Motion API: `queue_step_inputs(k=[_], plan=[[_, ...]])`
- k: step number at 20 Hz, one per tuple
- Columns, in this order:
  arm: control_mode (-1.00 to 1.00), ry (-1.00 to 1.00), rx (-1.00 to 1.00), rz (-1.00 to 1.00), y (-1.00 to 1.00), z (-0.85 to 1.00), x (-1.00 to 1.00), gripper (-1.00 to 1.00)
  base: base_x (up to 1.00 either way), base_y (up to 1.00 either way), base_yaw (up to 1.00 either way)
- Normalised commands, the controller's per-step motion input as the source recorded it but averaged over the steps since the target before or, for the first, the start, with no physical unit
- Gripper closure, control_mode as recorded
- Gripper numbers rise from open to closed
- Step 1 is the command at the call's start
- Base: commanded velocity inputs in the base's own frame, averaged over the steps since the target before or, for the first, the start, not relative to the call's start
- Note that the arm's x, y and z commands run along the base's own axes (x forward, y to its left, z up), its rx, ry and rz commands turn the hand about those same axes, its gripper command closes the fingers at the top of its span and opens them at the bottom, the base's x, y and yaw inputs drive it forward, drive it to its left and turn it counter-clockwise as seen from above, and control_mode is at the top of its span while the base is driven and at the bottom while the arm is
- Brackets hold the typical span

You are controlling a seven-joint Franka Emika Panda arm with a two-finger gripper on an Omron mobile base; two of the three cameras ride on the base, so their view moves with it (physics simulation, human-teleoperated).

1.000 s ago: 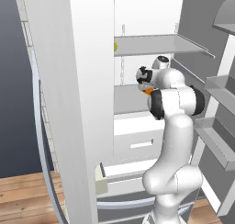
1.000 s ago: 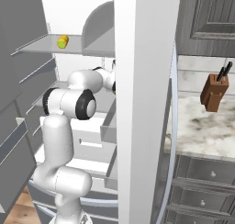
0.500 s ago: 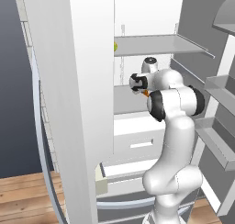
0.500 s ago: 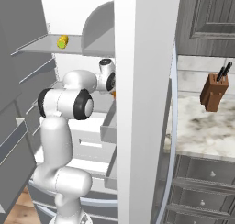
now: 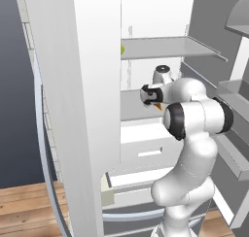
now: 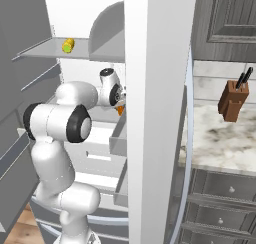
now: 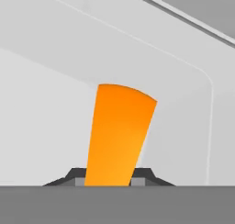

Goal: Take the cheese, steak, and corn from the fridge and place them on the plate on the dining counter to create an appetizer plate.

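— Why is the arm reaching so deep into the fridge (image 5: 87,110)?

— The cheese (image 7: 118,136) sat on the middle shelf (image 5: 133,105), behind the open door, so the hand had to go in low under the upper shelf (image 5: 165,47).

— Do the fingers (image 7: 108,178) have it?

— They look closed onto the orange wedge: in the hand view it rises straight up between the two dark tips, toward twelve o'clock, with a tip pressed on each flank. From the left base view a sliver of orange peeks out at about five o'clock of the hand.

— Why grip it by the narrow sides?

— I judge the flat flanks give the pads something parallel to squeeze.

— And the corn (image 6: 68,45)?

— On the upper shelf, at about eleven o'clock of the hand in the right base view, well apart. The steak and plate I cannot place.
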Motion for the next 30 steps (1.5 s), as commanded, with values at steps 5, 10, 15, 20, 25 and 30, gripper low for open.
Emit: queue_step_inputs(k=[5,10,15,20,25,30], plan=[[-1.00,-0.17,0.00,0.00,0.00,0.06,-1.00,1.00,0.00,0.00,0.00],[-1.00,-0.15,0.02,0.00,0.01,0.50,-1.00,1.00,0.00,0.00,0.00],[-1.00,0.00,0.09,0.00,0.11,0.76,-1.00,1.00,0.00,0.00,0.00],[-1.00,0.00,0.17,-0.01,0.10,0.84,-1.00,1.00,0.00,0.00,0.00],[-1.00,0.00,0.05,-0.03,0.00,0.54,-0.99,1.00,0.00,0.00,0.00],[-1.00,0.00,0.00,-0.01,0.00,0.74,-0.72,1.00,0.00,0.00,0.00]])
